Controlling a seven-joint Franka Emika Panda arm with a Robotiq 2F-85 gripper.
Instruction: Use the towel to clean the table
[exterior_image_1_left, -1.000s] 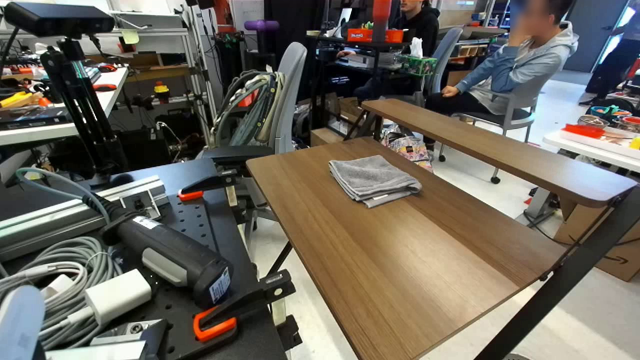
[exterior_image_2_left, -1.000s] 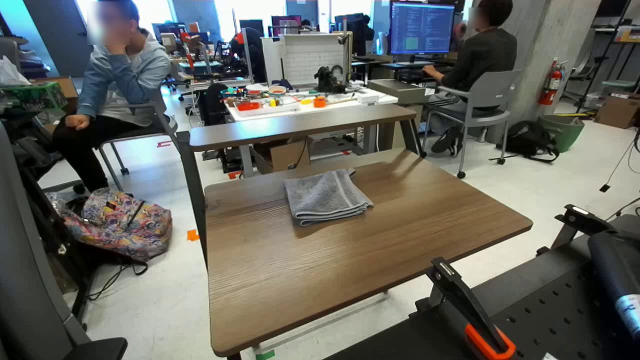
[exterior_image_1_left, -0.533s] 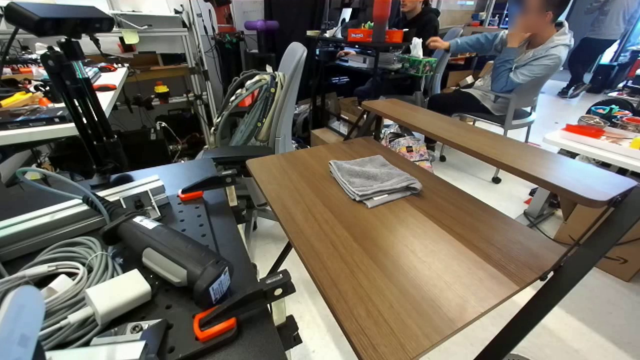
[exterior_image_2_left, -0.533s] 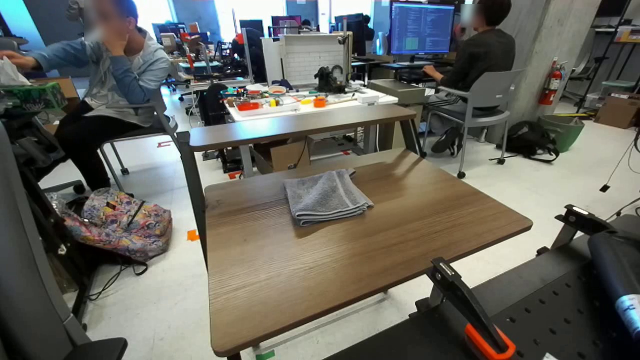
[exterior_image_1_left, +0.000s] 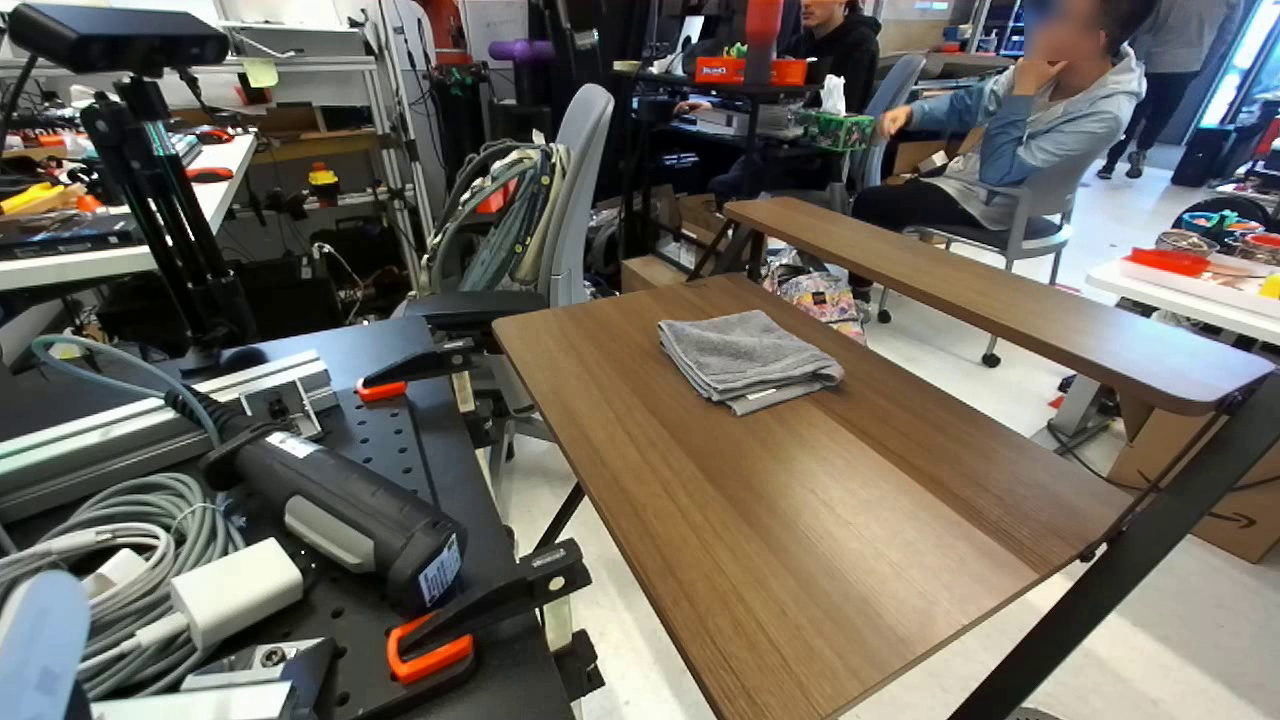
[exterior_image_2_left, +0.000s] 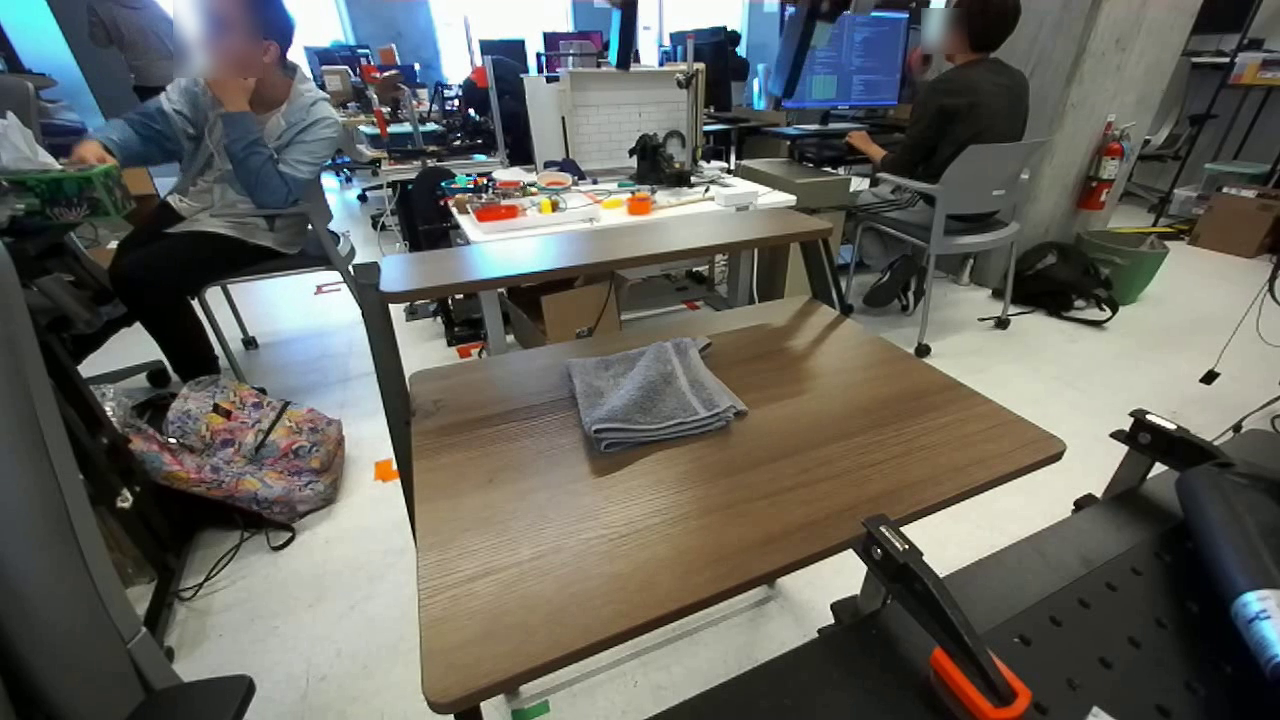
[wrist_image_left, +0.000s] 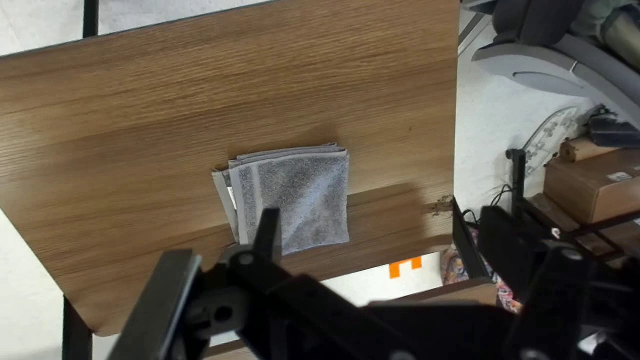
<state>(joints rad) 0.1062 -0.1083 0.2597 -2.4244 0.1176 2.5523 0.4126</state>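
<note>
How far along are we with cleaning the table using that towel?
Looks done: only the setup, with the folded grey towel lying on the wood-grain table. In hand: nothing gripped; in an exterior view the open end effector hangs clear of the towel. Left: probably the grasp and all the wiping, since the towel lies folded and ungripped.

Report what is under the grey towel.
The grey towel rests on the table, whose brown wood-grain top shows around it in both exterior views. The patch directly beneath is covered; whether any stain or crumb hides there cannot be seen.
</note>
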